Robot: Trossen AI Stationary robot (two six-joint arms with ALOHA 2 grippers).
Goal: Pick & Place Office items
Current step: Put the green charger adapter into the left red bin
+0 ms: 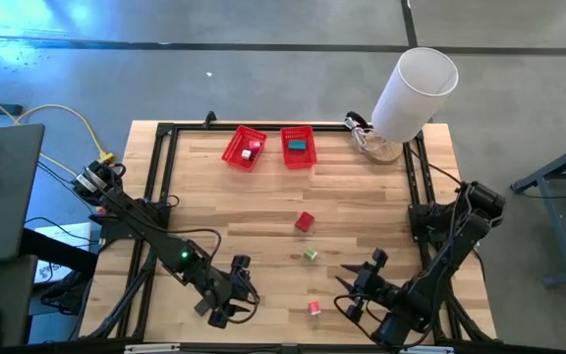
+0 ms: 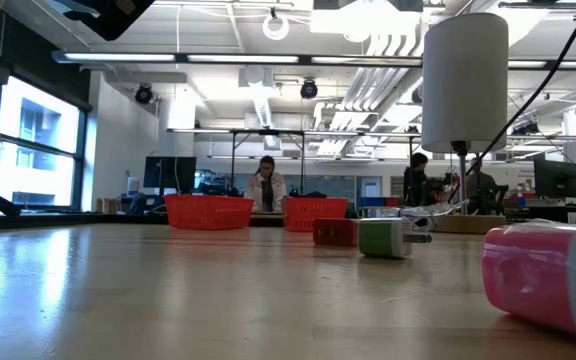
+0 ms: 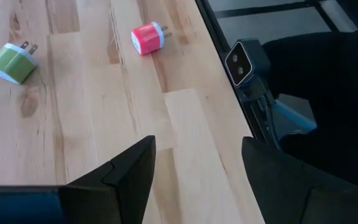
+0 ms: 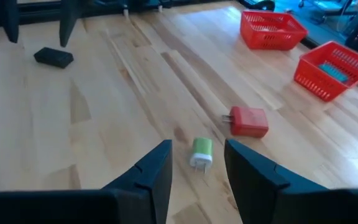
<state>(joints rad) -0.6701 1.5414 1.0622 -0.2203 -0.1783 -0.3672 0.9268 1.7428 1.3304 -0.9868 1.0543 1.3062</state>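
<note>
Three office items lie on the wooden table: a red block (image 1: pixel 305 222), a green plug block (image 1: pixel 310 255) and a pink plug block (image 1: pixel 314 308). A dark grey block (image 4: pixel 53 58) lies near the left arm. My left gripper (image 3: pixel 197 149) hovers open above the near left of the table (image 1: pixel 247 293). The pink block (image 3: pixel 146 38) and the green one (image 3: pixel 12 62) lie ahead of it. My right gripper (image 4: pixel 197 144) hovers open at the near right (image 1: pixel 352 280). The green block (image 4: pixel 201 152) lies on the table just past its tips.
Two red mesh baskets (image 1: pixel 245 147) (image 1: pixel 299 147) stand at the far edge; a teal piece (image 1: pixel 301 145) lies in the right one. A big white cylinder (image 1: pixel 416 93) stands at the far right corner. A black frame (image 1: pixel 165 177) borders the table. People sit in the room behind.
</note>
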